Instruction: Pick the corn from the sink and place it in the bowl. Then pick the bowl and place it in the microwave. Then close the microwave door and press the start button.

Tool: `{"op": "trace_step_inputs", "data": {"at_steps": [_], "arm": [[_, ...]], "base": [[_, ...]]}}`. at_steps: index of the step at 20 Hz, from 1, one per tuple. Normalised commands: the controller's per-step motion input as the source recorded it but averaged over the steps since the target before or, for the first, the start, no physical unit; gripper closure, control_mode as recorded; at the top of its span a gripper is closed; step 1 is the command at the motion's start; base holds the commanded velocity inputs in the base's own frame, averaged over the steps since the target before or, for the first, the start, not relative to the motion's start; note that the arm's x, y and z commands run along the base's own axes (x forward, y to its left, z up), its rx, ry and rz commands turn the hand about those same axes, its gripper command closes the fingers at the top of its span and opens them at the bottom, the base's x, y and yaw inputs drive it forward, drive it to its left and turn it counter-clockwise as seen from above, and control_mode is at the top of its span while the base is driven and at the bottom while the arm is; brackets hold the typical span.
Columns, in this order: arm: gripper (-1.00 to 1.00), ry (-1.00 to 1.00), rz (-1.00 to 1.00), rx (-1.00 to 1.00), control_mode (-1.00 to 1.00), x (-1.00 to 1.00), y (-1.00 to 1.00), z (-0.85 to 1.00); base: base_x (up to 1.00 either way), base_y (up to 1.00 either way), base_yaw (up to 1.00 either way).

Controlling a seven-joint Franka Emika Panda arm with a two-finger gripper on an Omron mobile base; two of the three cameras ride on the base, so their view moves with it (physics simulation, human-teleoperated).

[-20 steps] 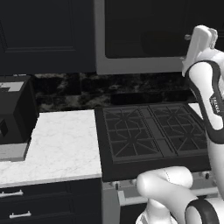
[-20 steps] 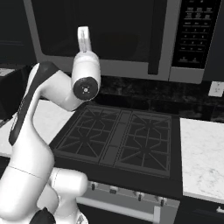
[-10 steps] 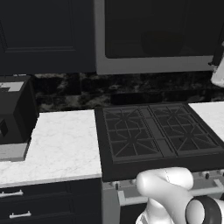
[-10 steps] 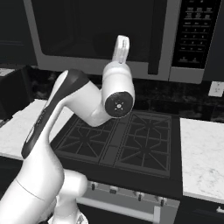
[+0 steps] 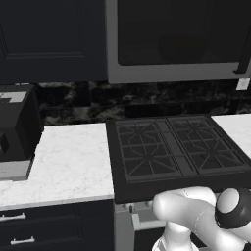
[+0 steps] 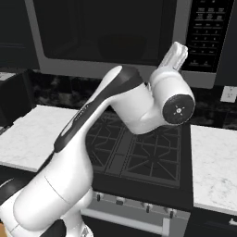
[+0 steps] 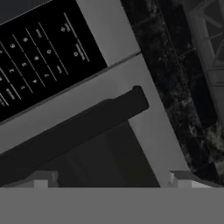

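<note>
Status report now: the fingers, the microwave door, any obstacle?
Fingers open, holding nothing, aimed at the dark vertical bar handle. Dark glass microwave door looks shut; black keypad panel beside the handle. No obstacle seen.

Microwave (image 6: 120, 41) is finished in matt grey metal framing with a dark glossy glass microwave door (image 5: 171, 34). Handle (image 7: 74, 131) above the fingertips is rendered matt black. Countertop (image 5: 68, 162) is rendered as smooth white marble; stove (image 5: 176, 147) grates as matt black metal.

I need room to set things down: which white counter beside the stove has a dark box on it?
The left counter, left of the stove: a dark box stands at its far left end, unlike the right counter.
</note>
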Motion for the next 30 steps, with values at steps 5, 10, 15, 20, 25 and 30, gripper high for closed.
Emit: {"op": "trace_step_inputs", "data": {"at_steps": [5, 10, 15, 20, 25, 30], "arm": [[-1.0, 0.03, 0.02, 0.12, -1.0, 0.08, -0.83, -0.19], [-1.0, 0.0, 0.08, 0.05, -1.0, 0.45, -0.42, -0.36], [-1.0, 0.0, 0.09, 0.03, -1.0, 0.47, -0.26, -0.32], [-1.0, 0.0, 0.06, 0.02, -1.0, 0.45, -0.16, -0.23], [-1.0, 0.0, 0.04, 0.02, -1.0, 0.36, -0.18, -0.01], [-1.0, 0.0, 0.03, 0.01, -1.0, 0.39, -0.16, 0.0]], "base": [[0.0, 0.0, 0.0], [0.0, 0.0, 0.0], [0.0, 0.0, 0.0], [0.0, 0.0, 0.0], [0.0, 0.0, 0.0], [0.0, 0.0, 0.0]]}}
